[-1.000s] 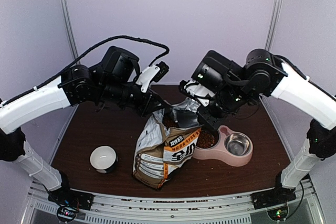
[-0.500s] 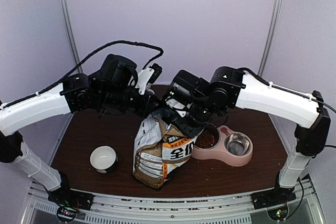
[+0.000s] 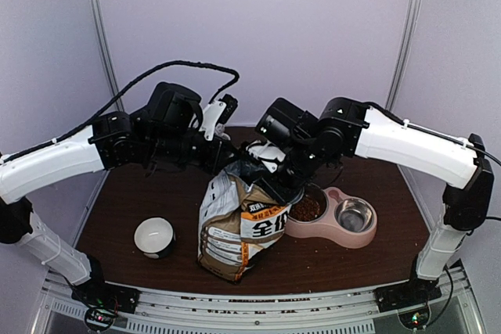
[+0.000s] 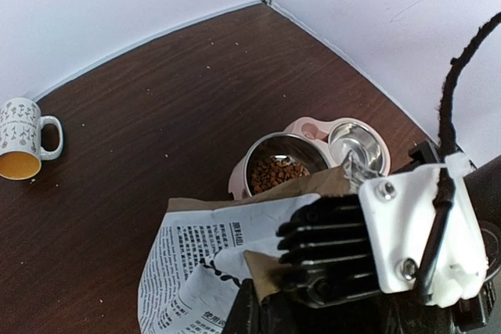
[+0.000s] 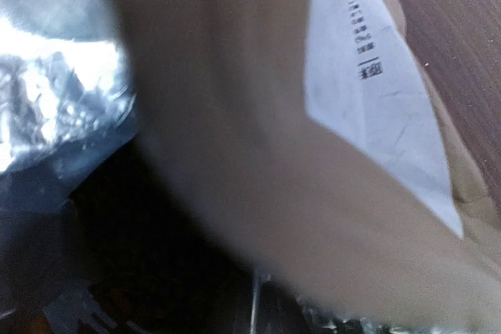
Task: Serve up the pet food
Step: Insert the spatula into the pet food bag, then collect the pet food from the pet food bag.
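Note:
The printed bag [image 3: 243, 228] stands on the table, mouth up. My left gripper [image 3: 231, 163] is shut on its top left edge; in the left wrist view a tan corner of the bag [image 4: 203, 248] sits pinched in the left gripper [image 4: 262, 291]. My right gripper [image 3: 283, 185] holds the top right edge by the mouth. In the right wrist view the blurred tan bag wall [image 5: 258, 138] runs into the jaws, beside silver lining [image 5: 55, 99]. Pet food [image 3: 307, 207] fills the left cup of the pink double bowl [image 3: 329, 236]; the pet food [image 4: 275, 174] also shows from the left wrist.
The bowl's right steel cup [image 3: 355, 214] is bare. A white mug [image 3: 154, 237] stands at the front left, and in the left wrist view the mug [image 4: 19, 138] appears on its side. Walls close in the table at the back and sides.
My right gripper swung left from over the bowl to above the bag. The bag's mouth, which leaned toward the bowl, now stands more upright. My left arm barely shifted.

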